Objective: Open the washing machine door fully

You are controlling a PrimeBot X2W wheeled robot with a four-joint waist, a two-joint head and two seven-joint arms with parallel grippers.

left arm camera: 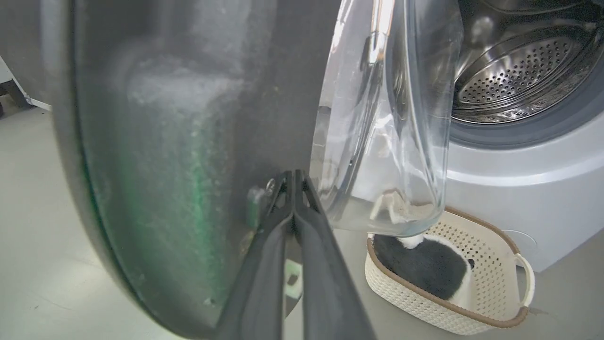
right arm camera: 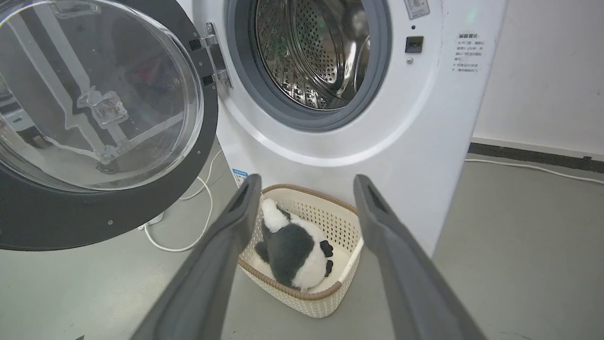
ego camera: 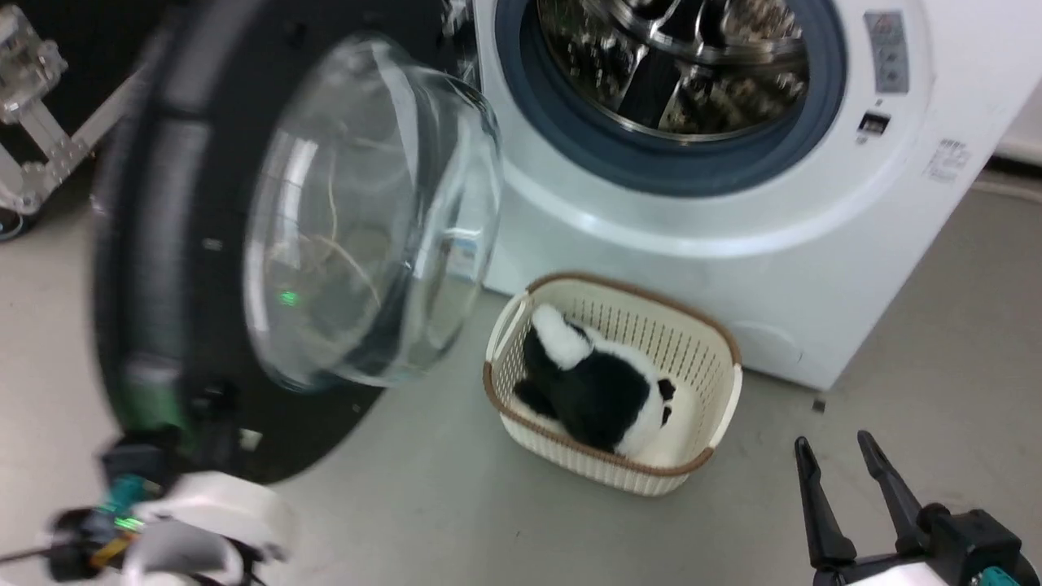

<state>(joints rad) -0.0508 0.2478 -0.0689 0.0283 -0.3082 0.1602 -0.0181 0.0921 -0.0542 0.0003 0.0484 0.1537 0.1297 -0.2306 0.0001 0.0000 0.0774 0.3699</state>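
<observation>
**Door.** The door [ego camera: 163, 244] stood swung well out on its hinge [right arm camera: 214, 52] at the machine's [ego camera: 733, 277] left side. Its clear bowl faced the drum [ego camera: 676, 65], and the opening was fully exposed.

**Grippers.** The left gripper [left arm camera: 293, 177] had its fingers pressed together with nothing visible between them. The tips were against the door's black inner rim, beside a small latch piece. The right gripper [ego camera: 830, 441] hung spread wide and empty above the floor, near the basket [ego camera: 737, 382].

**Surroundings.** The basket sat on the floor at the foot of the machine's front, with a black-and-white plush [ego camera: 594, 391] inside it. A white cable [right arm camera: 179, 245] lay on the floor below the door.

**Risks, as judged.**
- The closed tips bore on a glossy surface with no grip, so they could skid off if the push ran off-square.
- Pushing past the hinge's stop would strain the hinge.
- A metal frame [ego camera: 32, 122] stood beyond the door's far side, and further swing might strike it.
- The left arm worked low, so the cable could snag it.

**Markings.**
- No brand name was legible.
- A text label [right arm camera: 465, 52] and a grey sticker [ego camera: 891, 49] were on the machine's upper right front.
- A blue-and-white sticker [right arm camera: 239, 175] was low on the front.
- All three were too small to read.
</observation>
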